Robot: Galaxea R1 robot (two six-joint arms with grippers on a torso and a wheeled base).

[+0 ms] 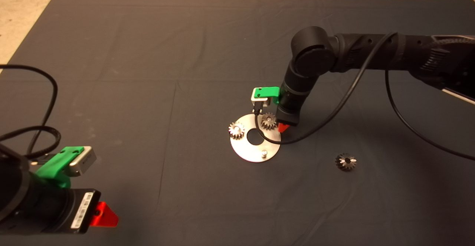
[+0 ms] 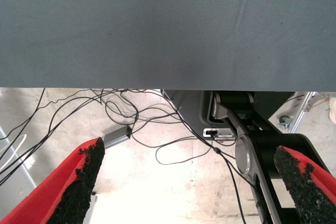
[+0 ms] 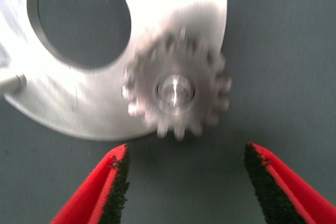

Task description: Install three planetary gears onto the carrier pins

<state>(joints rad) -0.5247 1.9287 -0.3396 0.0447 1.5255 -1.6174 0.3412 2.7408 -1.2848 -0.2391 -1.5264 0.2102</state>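
A shiny round disc (image 1: pixel 245 151) with a central hole lies mid-mat. One planetary gear (image 1: pixel 236 130) sits on its left pin. A second gear (image 1: pixel 267 121) sits on the far right pin, whose tip shows in its hole (image 3: pixel 176 88). The near pin (image 1: pixel 264 152) is bare. A third gear (image 1: pixel 346 161) lies loose on the mat to the right. My right gripper (image 1: pixel 282 128) hovers at the disc's right edge beside the second gear (image 3: pixel 178 90), open and empty. My left gripper (image 2: pixel 191 182) is parked at the lower left, open and empty.
A black cable (image 1: pixel 315 125) loops from the right arm over the disc's right edge. The mat (image 1: pixel 148 71) spreads wide around the disc. The left wrist view shows floor cables (image 2: pixel 131 114) and a robot base past the mat's edge.
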